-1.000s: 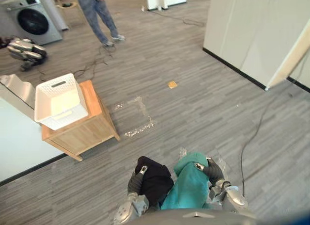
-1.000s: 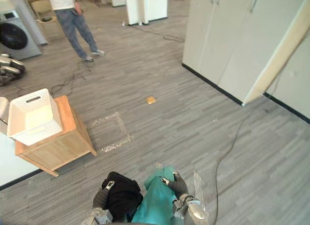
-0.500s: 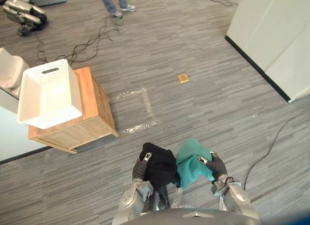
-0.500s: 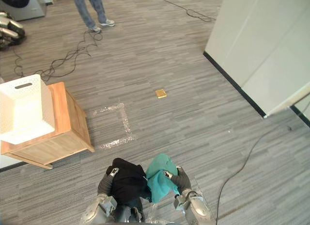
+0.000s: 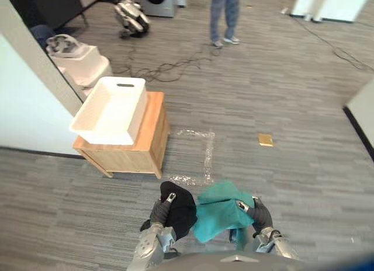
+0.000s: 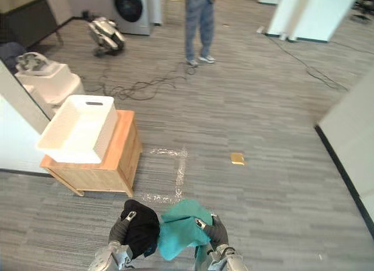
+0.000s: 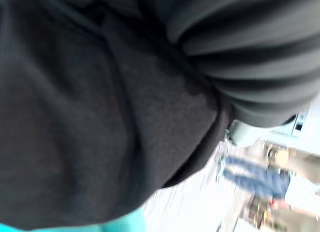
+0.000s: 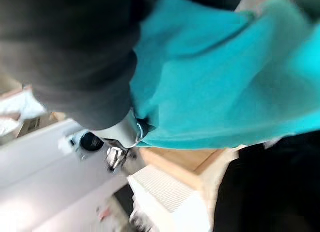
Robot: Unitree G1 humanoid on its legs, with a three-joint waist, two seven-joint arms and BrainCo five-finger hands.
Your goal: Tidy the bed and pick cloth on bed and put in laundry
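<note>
Grips black cloth (image 5: 182,208) in left hand (image 5: 159,212) | grips teal cloth (image 5: 219,217) in right hand (image 5: 261,214) | needs firm hold, approach far-left, release squarely over white basket (image 5: 111,110) on table (image 5: 153,122)

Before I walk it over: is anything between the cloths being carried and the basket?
Nothing visible. Between the black cloth, the teal cloth and the basket on its wooden stand lies only floor with flat tape. The person stands well beyond.

L hand (image 5: 159,212), R hand (image 5: 260,214) — level, close in (wrists fwd).
</note>
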